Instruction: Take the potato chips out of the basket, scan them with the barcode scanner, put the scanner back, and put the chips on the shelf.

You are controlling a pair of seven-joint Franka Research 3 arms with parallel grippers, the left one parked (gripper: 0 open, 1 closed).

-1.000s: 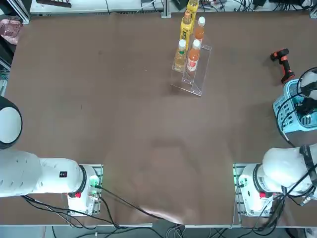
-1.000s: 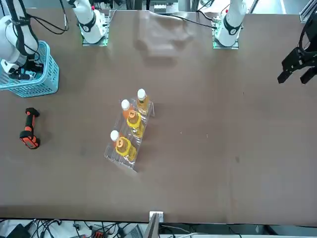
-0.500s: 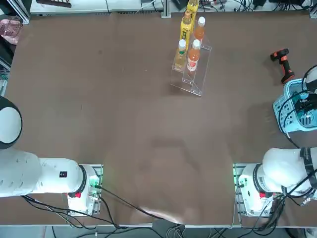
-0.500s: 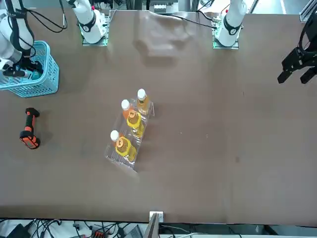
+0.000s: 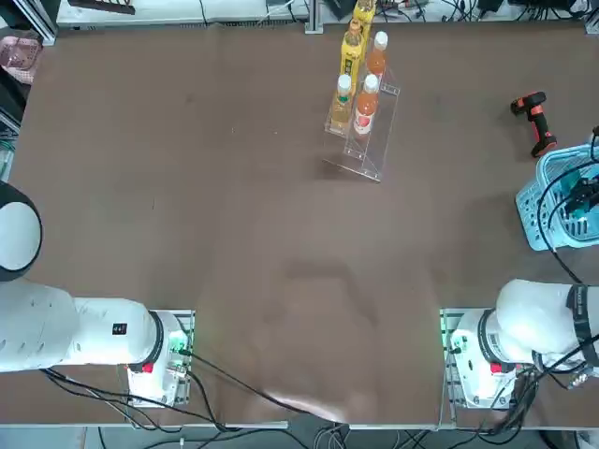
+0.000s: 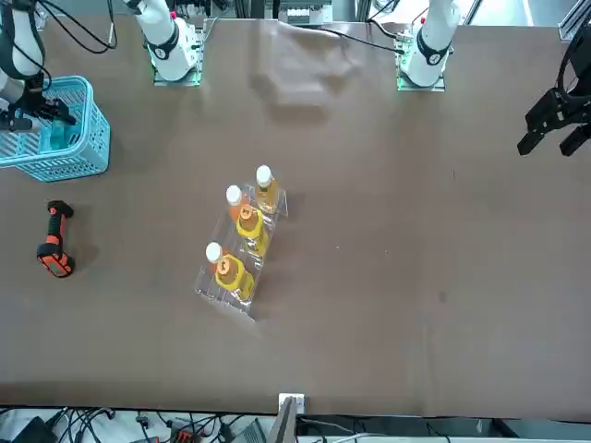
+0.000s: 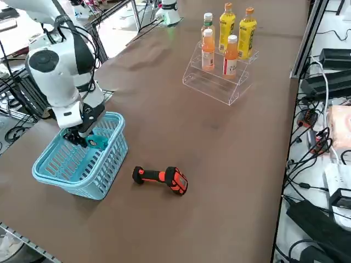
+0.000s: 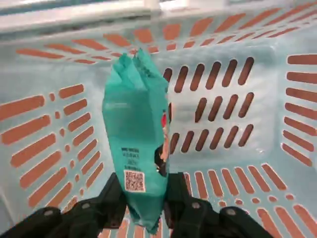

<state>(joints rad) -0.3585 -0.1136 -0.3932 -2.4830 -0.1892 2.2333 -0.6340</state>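
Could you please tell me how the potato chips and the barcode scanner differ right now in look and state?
The potato chips are a narrow teal packet; the barcode scanner is a black, pistol-shaped tool with orange-red accents. The chips are pinched in the right gripper over the basket, clear of its floor; the scanner lies untouched on its side on the table beside the basket. Both sit at the robot's right side of the table.

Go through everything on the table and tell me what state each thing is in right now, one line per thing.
Right gripper: shut on the chip packet, above the basket.
Chip packet: held by one end between the fingers, hanging over the basket's inside.
Basket: upright near the table edge, nothing else visible inside.
Scanner: lying on its side on the table beside the basket, untouched.
Shelf: standing on the table, five drink bottles upright on it.
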